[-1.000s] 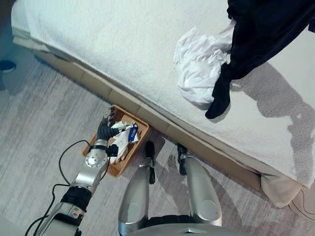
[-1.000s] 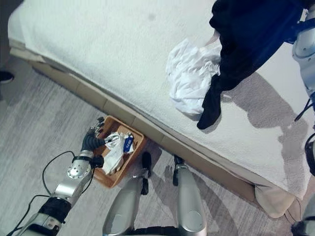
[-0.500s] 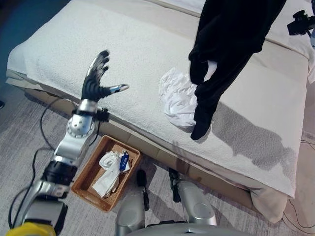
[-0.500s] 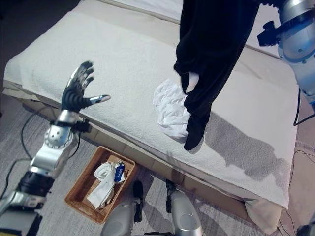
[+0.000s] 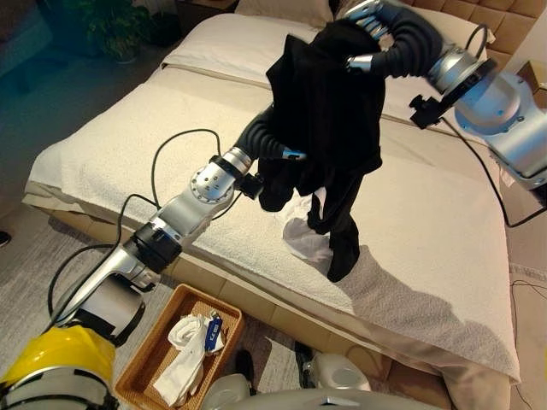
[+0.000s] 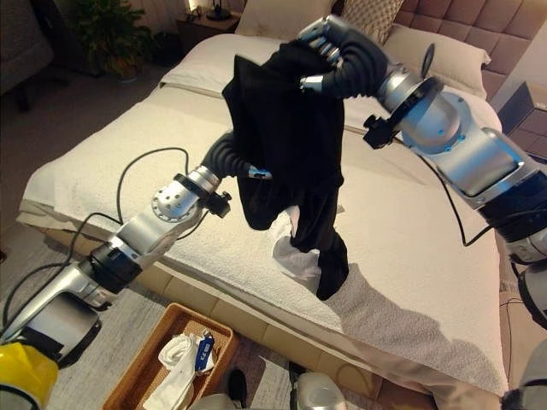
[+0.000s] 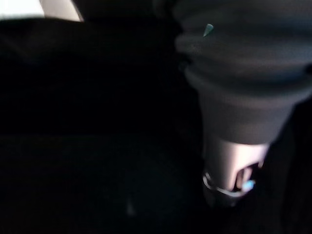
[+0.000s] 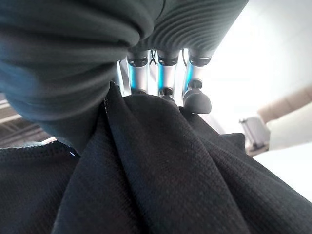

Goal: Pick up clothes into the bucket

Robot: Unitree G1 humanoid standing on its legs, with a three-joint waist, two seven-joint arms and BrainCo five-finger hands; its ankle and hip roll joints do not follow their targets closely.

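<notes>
A: Right hand (image 8: 165, 73)?
B: Fingers curled on the black garment (image 6: 286, 137), hanging above the bed (image 6: 128, 145).
A: Left hand (image 7: 234, 161)?
B: Buried in its folds; can't tell. White cloth (image 5: 303, 235) below; basket (image 5: 149, 359) on the floor.

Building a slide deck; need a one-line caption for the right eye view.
Right hand lifts a black garment above the bed; left hand reaches into it.

A home bedroom: bed (image 5: 444, 248), pillows (image 6: 444, 60), nightstand (image 6: 209, 21).
</notes>
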